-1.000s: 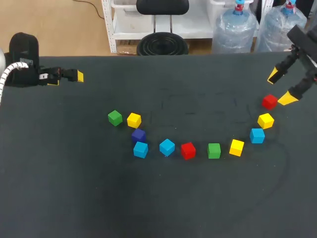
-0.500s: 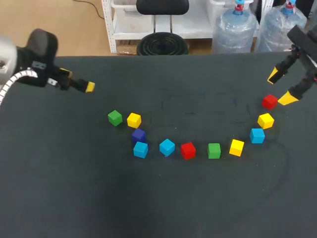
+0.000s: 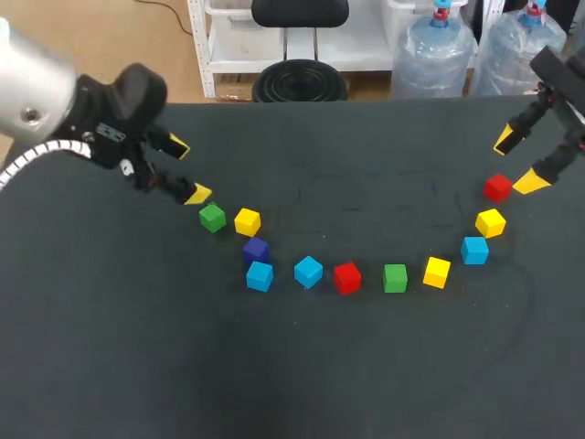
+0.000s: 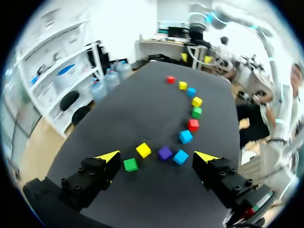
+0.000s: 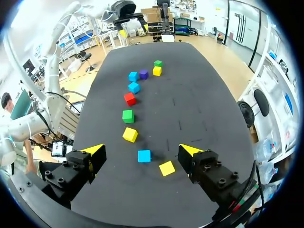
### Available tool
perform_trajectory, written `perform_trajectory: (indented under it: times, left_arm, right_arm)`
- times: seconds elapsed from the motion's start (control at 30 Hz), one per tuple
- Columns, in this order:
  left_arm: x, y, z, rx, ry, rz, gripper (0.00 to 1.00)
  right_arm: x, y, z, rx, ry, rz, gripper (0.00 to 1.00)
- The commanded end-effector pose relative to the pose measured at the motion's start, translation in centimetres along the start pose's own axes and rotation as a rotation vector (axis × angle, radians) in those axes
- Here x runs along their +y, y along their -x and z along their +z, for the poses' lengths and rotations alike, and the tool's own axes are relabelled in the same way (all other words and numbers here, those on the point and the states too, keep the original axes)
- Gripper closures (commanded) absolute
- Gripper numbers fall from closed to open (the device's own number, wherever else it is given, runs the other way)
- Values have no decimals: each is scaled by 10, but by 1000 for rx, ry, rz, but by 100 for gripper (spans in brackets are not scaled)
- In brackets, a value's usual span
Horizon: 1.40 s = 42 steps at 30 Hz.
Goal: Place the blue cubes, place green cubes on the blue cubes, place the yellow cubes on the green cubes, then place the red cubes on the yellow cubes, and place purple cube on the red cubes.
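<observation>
Eleven cubes lie in a loose arc across the dark table (image 3: 110, 347), none stacked. The left gripper (image 3: 187, 170) hovers at the arc's left end, jaws wide apart and holding nothing. The left green cube (image 3: 212, 218) sits close to the right of its near fingertip, with no contact visible. A yellow cube (image 3: 247, 221) lies beside that cube, and the purple cube (image 3: 255, 249) just nearer. The right gripper (image 3: 517, 160) hangs over the far right end, jaws likewise spread and empty. The far red cube (image 3: 497, 187) lies just left of its near fingertip.
</observation>
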<state>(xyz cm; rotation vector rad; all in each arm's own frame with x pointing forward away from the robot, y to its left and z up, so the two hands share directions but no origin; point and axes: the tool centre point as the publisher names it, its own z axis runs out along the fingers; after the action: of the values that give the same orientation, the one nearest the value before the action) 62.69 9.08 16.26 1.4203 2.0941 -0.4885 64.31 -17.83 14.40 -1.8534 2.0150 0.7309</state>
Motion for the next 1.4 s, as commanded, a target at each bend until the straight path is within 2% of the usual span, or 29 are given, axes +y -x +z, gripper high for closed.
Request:
perform_trajectory:
  times: [0.03, 0.37, 0.73, 1.0, 1.23, 1.4]
  left_arm:
    - [1, 11, 0, 68, -120, 212, 0]
    - [-9, 38, 27, 176, -231, 500, 0]
    - [-36, 54, 52, 262, -337, 713, 0]
    - [-56, 62, 62, 290, -418, 773, 0]
    - [-60, 61, 74, 313, -473, 777, 0]
    - [-63, 69, 91, 281, -510, 772, 0]
  right_arm:
    - [-1, 0, 0, -1, 2, -1, 0]
    - [-1, 0, 0, -1, 2, -1, 0]
    - [-1, 0, 0, -1, 2, -1, 0]
    - [-1, 0, 0, -1, 2, -1, 0]
    - [-1, 0, 0, -1, 2, -1, 0]
    - [-1, 0, 0, -1, 2, -1, 0]
